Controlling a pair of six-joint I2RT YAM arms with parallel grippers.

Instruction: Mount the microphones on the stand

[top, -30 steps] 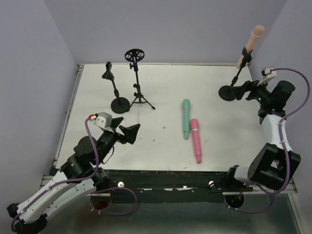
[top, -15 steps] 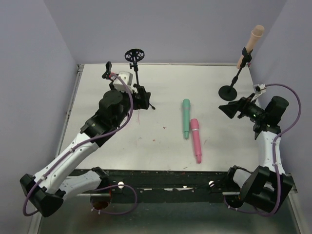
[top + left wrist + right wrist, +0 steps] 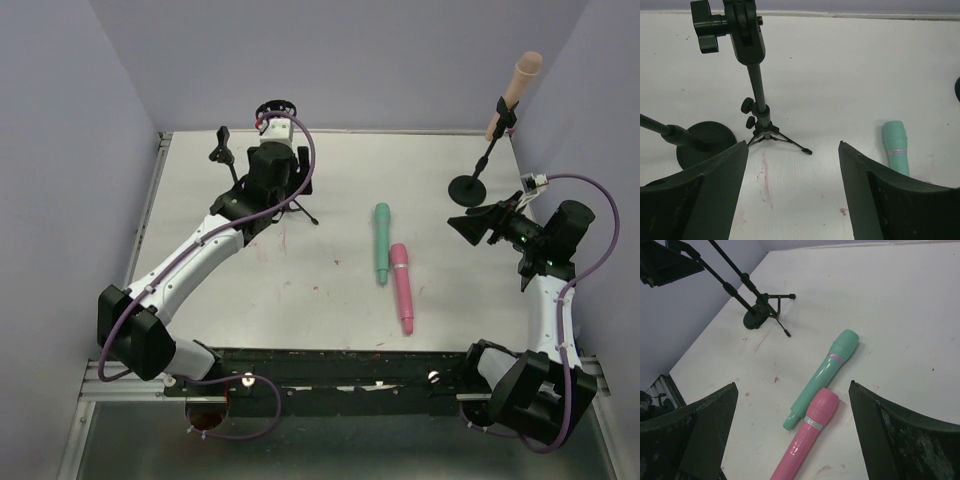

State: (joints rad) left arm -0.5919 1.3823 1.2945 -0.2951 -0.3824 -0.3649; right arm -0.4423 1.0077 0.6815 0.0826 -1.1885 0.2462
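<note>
Left arm's on the move! It has swung up from the lower left of the top view and now reaches over the tripod stand [image 3: 296, 207] in the upper left, its wrist just under the stand's ring mount [image 3: 276, 104]. The left fingers [image 3: 715, 190] are spread wide with nothing between them. In the wrist view the tripod's pole rises ahead in the gap, untouched. Just left of it is the round-base stand [image 3: 244, 213], its clip empty.

On to the middle of the desk [image 3: 340, 160]. The teal microphone [image 3: 382, 243] lies flat, and the pink microphone [image 3: 402, 288] lies just beside its lower end, a little lower and to the right. Neither has budged.

Over on the right, the peach microphone [image 3: 515, 90] sits tilted in the clip of the right-hand stand [image 3: 467, 188] at the upper right, same as before. The right arm has backed down from that stand's base since a second ago. The right fingers [image 3: 700, 430] are wide apart and empty, held clear above the desk, and the wrist view shows the teal and pink pair between them.
</note>
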